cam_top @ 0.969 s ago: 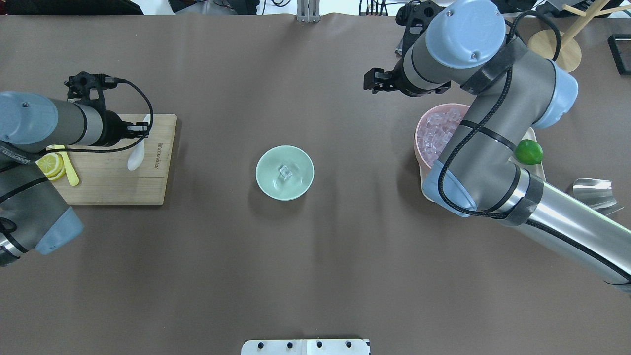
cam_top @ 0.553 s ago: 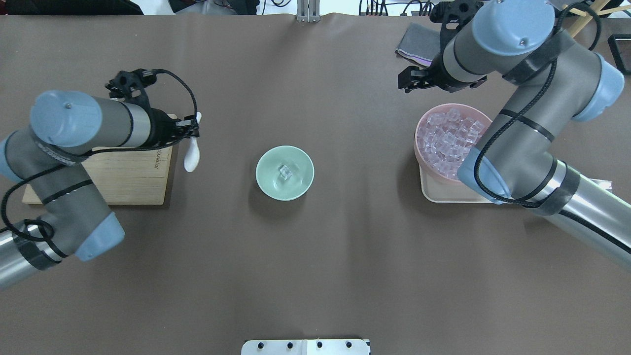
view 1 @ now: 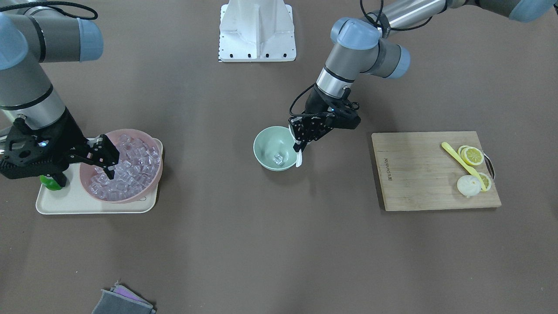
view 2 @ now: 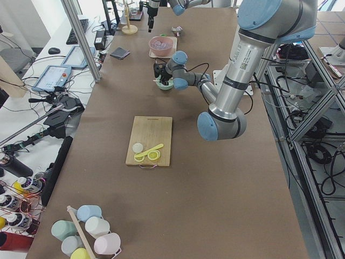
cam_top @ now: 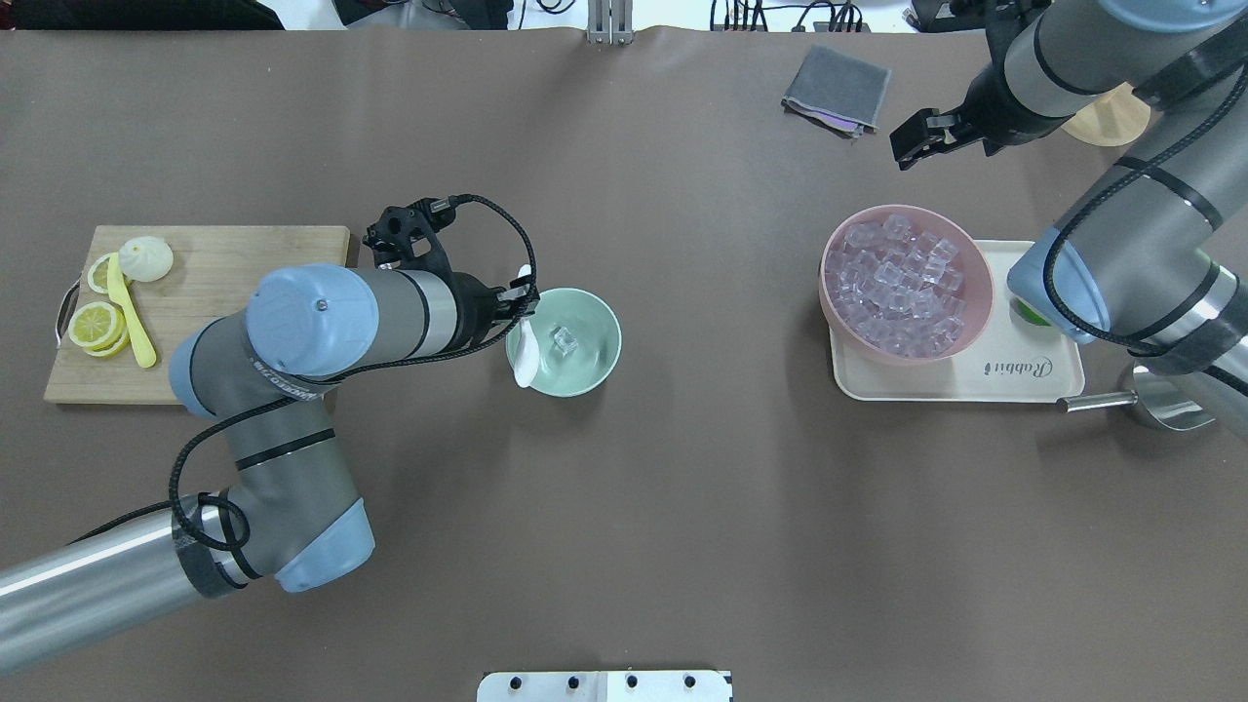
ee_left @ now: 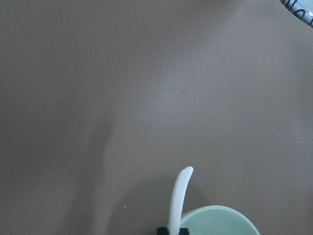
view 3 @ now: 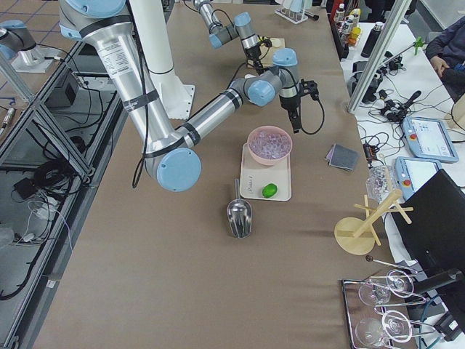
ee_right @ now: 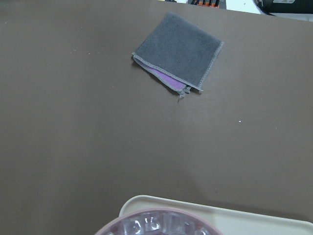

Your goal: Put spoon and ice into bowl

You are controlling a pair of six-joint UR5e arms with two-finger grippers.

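Observation:
The mint-green bowl (cam_top: 595, 324) stands mid-table with one clear ice cube (cam_top: 564, 338) inside; it also shows in the front view (view 1: 265, 141) with the cube (view 1: 279, 159). My left gripper (cam_top: 523, 302) is shut on the white spoon (cam_top: 525, 359). It holds the spoon by the handle, scoop down, at the bowl's left rim (view 1: 299, 159). The left wrist view shows the spoon handle (ee_left: 180, 196) and the bowl's edge (ee_left: 222, 220). My right gripper (cam_top: 912, 141) is open and empty, beyond the pink bowl of ice (cam_top: 907, 283).
The pink bowl sits on a cream tray (cam_top: 1024, 375) with a lime (view 1: 52, 183). A steel scoop (cam_top: 1165, 400) lies right of the tray. A grey cloth (cam_top: 837, 88) lies at the far edge. A cutting board (cam_top: 224, 302) at the left holds lemon slices and a yellow utensil (cam_top: 134, 317).
My left arm has carried the spoon from the cutting board rightward to the green bowl's rim. My right arm has swung right and away, off the pink bowl.

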